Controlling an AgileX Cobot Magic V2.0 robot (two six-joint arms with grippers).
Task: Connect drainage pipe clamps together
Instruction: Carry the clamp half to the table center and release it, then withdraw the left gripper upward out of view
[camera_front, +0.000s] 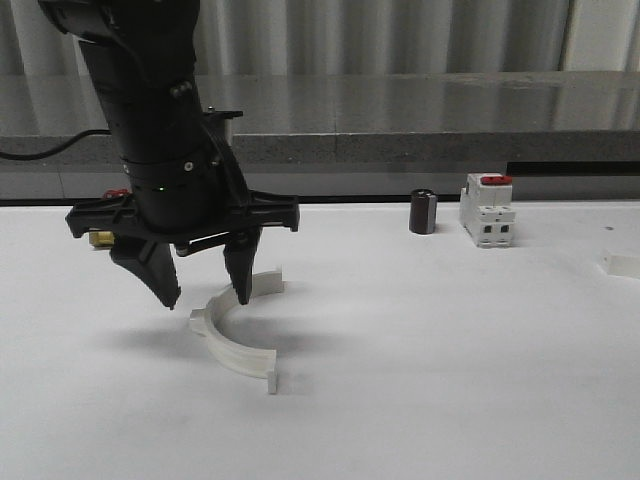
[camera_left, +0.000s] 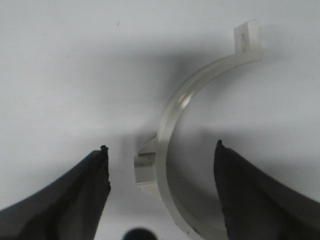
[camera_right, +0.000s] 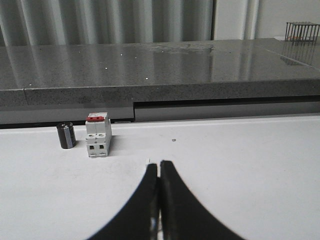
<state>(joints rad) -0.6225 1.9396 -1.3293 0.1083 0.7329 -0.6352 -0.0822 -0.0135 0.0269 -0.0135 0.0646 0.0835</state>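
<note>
I see one pipe clamp (camera_front: 232, 338) lying flat on the matte white table (camera_front: 450, 380), at about eight o'clock from the table's middle in the front view. It is a smooth, slightly glossy white plastic half-ring with small square tabs at its ends and a blocky lug on its outer curve. The left gripper (camera_front: 205, 290) hangs just above it with its dark, tapered fingers spread wide; in the left wrist view the clamp's arc (camera_left: 167, 150) runs between the two rough-edged fingertips (camera_left: 97, 172), touching neither as far as I can tell.

The right gripper (camera_right: 159, 172) has its curved black fingers pressed together, nothing between them.

At about one o'clock stand a small dark cylinder (camera_front: 423, 212) and, just right of it, a boxy white breaker (camera_front: 487, 211) with a red switch. I can read no writing on either.
</note>
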